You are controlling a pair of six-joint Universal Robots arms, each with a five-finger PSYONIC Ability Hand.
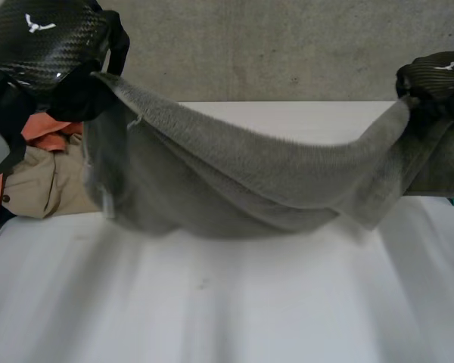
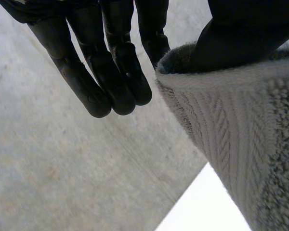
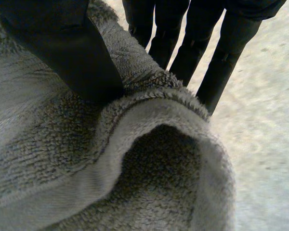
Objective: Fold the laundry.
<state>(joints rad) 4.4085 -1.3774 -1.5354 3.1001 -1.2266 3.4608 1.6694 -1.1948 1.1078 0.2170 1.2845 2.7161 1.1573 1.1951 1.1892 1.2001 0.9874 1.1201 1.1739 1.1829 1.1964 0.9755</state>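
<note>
While it hangs above the white table [image 1: 212,318], the grey towel [image 1: 234,181] sags low in the middle, so it looks soft, floppy and a bit heavy. Its top corners are the best places to hold. The left hand [image 1: 53,53] and right hand [image 1: 439,76] each pinch one end.

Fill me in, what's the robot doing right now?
Both hands hold one grey towel up over the white table, stretched between them. The left hand pinches one end and the right hand pinches the other, thumb pressed onto the cloth. The towel sags low in the middle and is not folded yet. A pile of beige and orange clothes waits on the table below the left hand.
</note>
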